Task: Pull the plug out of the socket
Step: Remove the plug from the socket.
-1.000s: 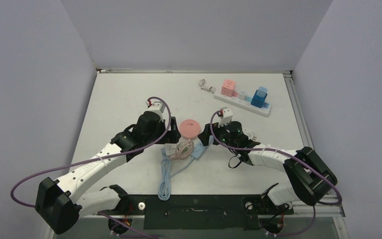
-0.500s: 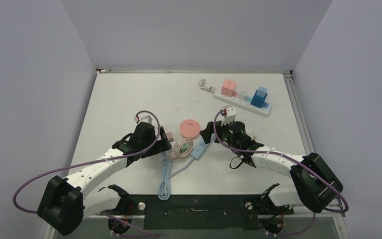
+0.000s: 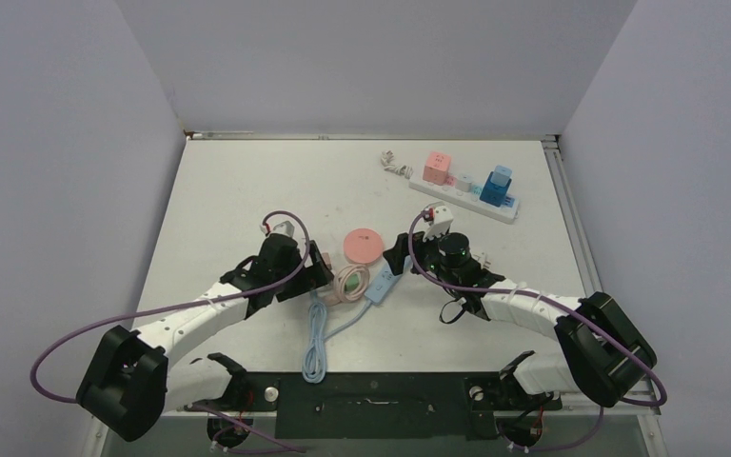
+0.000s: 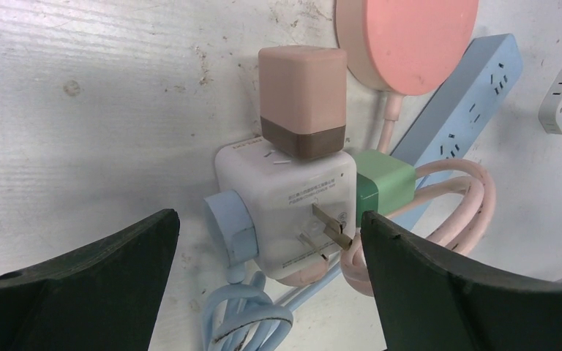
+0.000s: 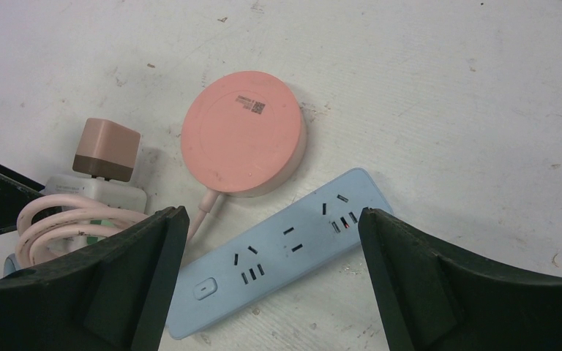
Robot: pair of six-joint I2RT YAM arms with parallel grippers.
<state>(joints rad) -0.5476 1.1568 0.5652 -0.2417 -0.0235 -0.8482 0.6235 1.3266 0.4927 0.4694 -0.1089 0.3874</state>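
A white table (image 3: pixel 238 181) sits between plain pale purple walls (image 3: pixel 362 57). Its top has small marks.

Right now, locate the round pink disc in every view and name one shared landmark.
Top external: round pink disc at picture centre.
Left wrist: disc at top right, cut by the upper edge.
Right wrist: disc just up-left of centre.
Shared landmark: blue power strip beside the disc.
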